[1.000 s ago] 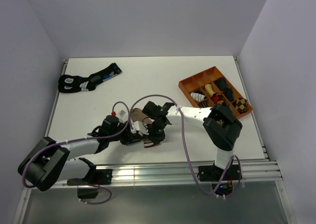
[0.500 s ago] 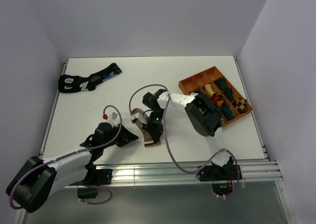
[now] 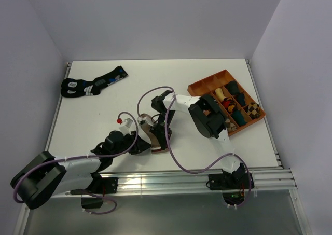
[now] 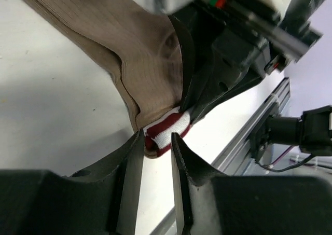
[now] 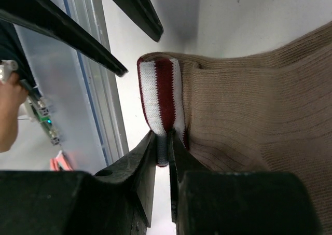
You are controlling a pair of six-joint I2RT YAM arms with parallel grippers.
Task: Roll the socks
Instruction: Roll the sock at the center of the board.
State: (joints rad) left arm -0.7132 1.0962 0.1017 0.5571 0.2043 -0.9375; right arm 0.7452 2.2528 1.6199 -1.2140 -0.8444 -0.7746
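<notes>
Closed in again on the striped cuff of the tan sock with left hand spread; kept right hand pinching that cuff. Probably starting the roll.

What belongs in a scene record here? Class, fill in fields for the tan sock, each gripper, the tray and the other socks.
Tan sock: lies flat, its maroon-and-white striped cuff towards the arms' bases
Right gripper: shut on the cuff's edge
Left gripper: open, tips at the cuff
Orange tray: far right, rolled bundles in its compartments
Black socks: far left, apart from both arms
</notes>
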